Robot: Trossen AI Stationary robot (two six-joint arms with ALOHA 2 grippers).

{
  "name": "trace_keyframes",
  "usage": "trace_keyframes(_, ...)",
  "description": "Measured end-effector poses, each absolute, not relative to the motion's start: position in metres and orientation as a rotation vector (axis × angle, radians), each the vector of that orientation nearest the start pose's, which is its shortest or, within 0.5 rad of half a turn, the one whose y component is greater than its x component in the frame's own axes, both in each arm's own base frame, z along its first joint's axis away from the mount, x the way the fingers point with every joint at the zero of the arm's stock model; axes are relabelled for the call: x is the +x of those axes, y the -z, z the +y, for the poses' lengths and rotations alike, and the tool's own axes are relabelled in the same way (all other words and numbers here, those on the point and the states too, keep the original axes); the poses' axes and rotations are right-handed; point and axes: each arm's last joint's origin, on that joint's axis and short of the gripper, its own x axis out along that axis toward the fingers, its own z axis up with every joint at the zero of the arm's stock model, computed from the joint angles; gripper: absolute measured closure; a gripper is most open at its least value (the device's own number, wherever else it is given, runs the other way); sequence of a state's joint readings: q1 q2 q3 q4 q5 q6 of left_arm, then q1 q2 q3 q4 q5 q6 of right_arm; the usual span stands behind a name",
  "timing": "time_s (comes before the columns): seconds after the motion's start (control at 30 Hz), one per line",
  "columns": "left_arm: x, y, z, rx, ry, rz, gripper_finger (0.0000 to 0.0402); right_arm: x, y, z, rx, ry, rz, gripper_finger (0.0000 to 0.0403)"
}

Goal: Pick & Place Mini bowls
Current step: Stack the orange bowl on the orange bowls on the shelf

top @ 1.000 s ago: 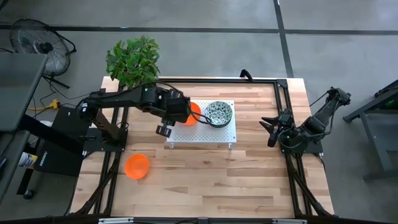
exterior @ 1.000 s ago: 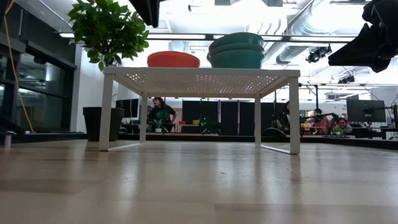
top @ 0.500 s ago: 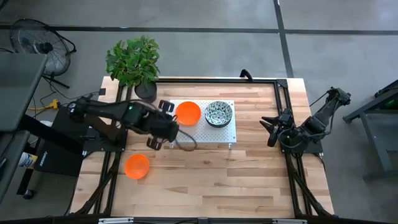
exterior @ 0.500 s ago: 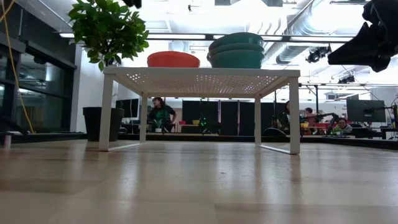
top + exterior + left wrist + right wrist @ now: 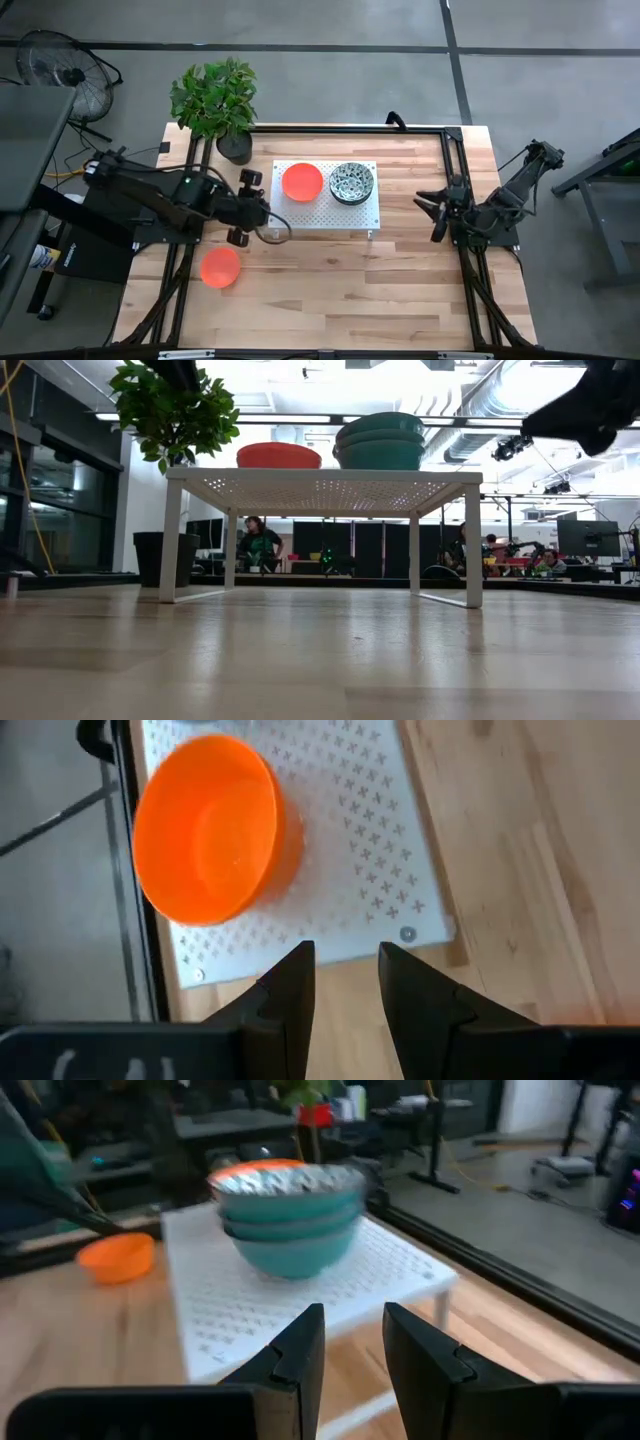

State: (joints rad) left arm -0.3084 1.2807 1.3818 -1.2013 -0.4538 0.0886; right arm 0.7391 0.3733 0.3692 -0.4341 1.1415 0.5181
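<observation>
Two orange bowls were in sight: one orange bowl (image 5: 302, 181) sat on the white perforated stand (image 5: 362, 215), close beside a stack of speckled bowls (image 5: 352, 182) with teal outsides, and a second orange bowl (image 5: 220, 268) lay on the wooden desk (image 5: 400, 290) near the front left. The left gripper (image 5: 243, 207) hung just off the stand's left edge, its jaws empty with a narrow gap between them. The right gripper (image 5: 437, 212) waited well apart at the desk's right side, jaws likewise released and holding nothing.

The loose bowl looked like the next one to fetch. With the jaws set so narrowly, a descent onto its rim could have pushed the light bowl across the smooth wood instead of straddling the wall. A carry back to the stand risked knocking the seated orange bowl or the neighbouring stack, since free room there was scant. The potted plant (image 5: 214, 98) stood near the left arm's sweep.
</observation>
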Motion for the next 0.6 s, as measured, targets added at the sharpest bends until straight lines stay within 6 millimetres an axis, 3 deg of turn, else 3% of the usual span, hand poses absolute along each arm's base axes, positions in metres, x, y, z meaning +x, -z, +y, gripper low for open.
trace_keyframes(0.07,0.212,-0.352,-0.054,0.479,-0.083,1.035,0.0293,0.088,-0.225,0.044,0.134,0.434,0.127,0.0309)
trace_keyframes(0.27,0.208,-0.342,-0.054,0.436,-0.064,1.041,0.0293,0.097,-0.200,0.041,0.111,0.383,0.068,0.0309)
trace_keyframes(0.43,0.208,-0.340,-0.055,0.430,-0.058,1.048,0.0293,0.103,-0.201,0.031,0.081,0.303,-0.098,0.0309)
trace_keyframes(0.6,0.210,-0.340,-0.055,0.428,-0.054,1.035,0.0293,0.106,-0.188,0.022,0.079,0.192,-0.112,0.0309)
